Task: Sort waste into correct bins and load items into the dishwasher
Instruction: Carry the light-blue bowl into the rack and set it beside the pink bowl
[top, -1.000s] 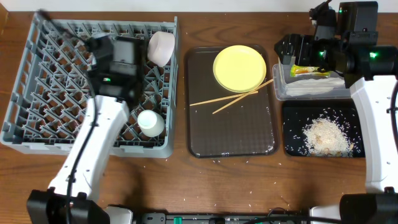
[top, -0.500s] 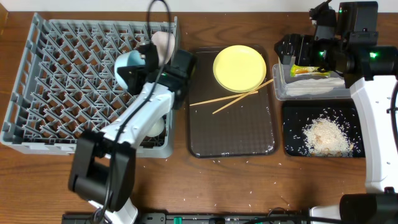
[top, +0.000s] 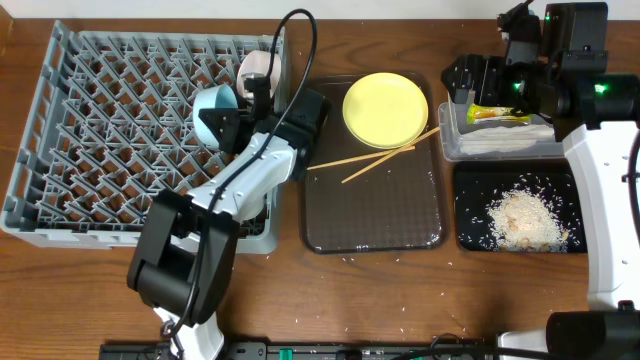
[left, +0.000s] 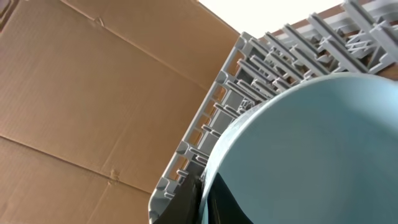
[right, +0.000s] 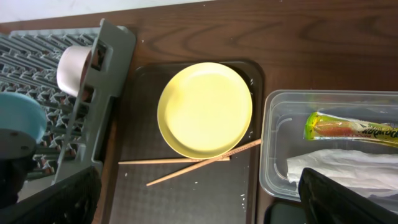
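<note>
My left gripper (top: 232, 122) is shut on the rim of the light blue bowl (top: 210, 105) and holds it tilted over the right part of the grey dish rack (top: 90, 130). In the left wrist view the light blue bowl (left: 311, 149) fills the lower right of the frame, with a finger on either side of its rim (left: 205, 196). The white bowl (top: 258, 68) stands in the rack's back right corner. The yellow plate (top: 385, 108) and two chopsticks (top: 375, 155) lie on the brown tray (top: 375, 215). My right gripper (top: 470, 85) is open and empty, above the clear tub (top: 450, 140).
The clear tub holds the green-and-yellow wrapper (right: 351, 127) and the white napkin (right: 336, 165). The black tray (top: 470, 190) holds a heap of rice (top: 525, 218). My left arm mostly hides the white cup (top: 258, 205). Loose grains lie on the table front.
My left arm has swung from the rack's middle to its right side, bringing the light blue bowl into view. The right arm has not moved.
</note>
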